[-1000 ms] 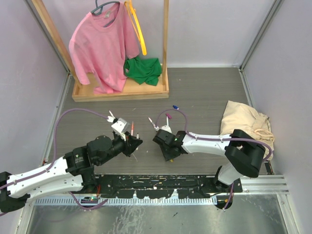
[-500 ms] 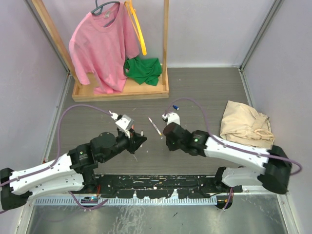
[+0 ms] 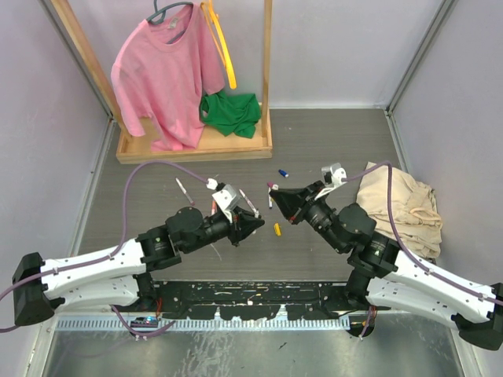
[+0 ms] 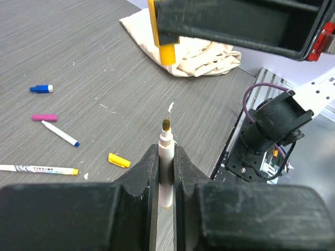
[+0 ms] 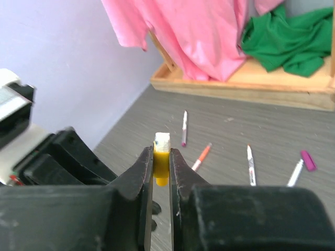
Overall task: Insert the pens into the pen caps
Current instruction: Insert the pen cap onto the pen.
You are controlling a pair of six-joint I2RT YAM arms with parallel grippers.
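Left gripper (image 4: 166, 157) is clenched on a white pen (image 4: 166, 140), tip up. Right gripper (image 5: 161, 154) grasps a yellow cap (image 5: 161, 168). Both have moved closer and now face each other above the table (image 3: 330, 149). The wooden rack base (image 3: 196, 149) holds a green cloth (image 3: 229, 112).

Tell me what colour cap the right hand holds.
Yellow; the cap shows best from the right wrist.

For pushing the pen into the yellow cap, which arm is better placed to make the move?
Left, probably. The left gripper is shut on the pen, whose bare tip points up, with the yellow cap held higher by the right gripper, so moving under the cap and pushing up should meet it.
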